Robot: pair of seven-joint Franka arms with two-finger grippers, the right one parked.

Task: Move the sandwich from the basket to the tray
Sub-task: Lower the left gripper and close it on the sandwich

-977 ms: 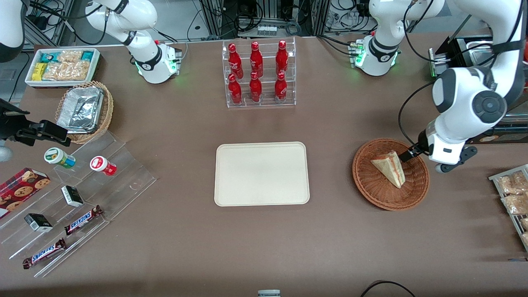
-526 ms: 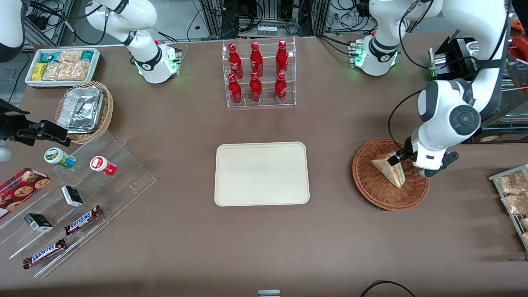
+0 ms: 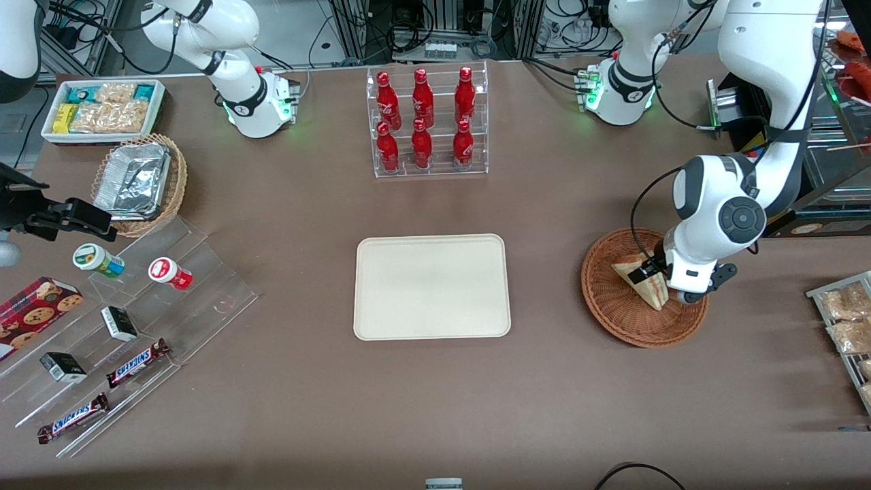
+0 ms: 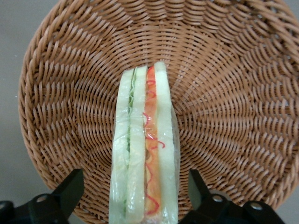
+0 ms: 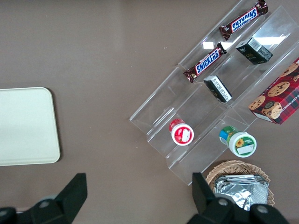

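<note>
The sandwich (image 3: 652,292) is a pale wedge with orange and green filling, and it stands on edge in the reddish-brown wicker basket (image 3: 616,320). My left gripper (image 3: 650,278) is lowered into the basket, over the end of the sandwich farther from the front camera. In the left wrist view the gripper (image 4: 135,196) is open. Its two black fingers (image 4: 70,189) straddle the sandwich (image 4: 145,154), with a gap on each side between them and the bread. The basket (image 4: 224,93) fills that view. The cream tray (image 3: 432,286) lies bare at mid-table, beside the basket toward the parked arm's end.
A clear rack of red bottles (image 3: 425,122) stands farther from the front camera than the tray. Snack packets on a rack (image 3: 847,320) lie at the working arm's end of the table. A foil-lined basket (image 3: 139,180), a clear stepped stand with snacks (image 3: 129,327) and a white bin (image 3: 102,109) sit at the parked arm's end.
The left arm has come down over the basket. Its gripper went from above the sandwich to straddling it. The sandwich has not moved.
</note>
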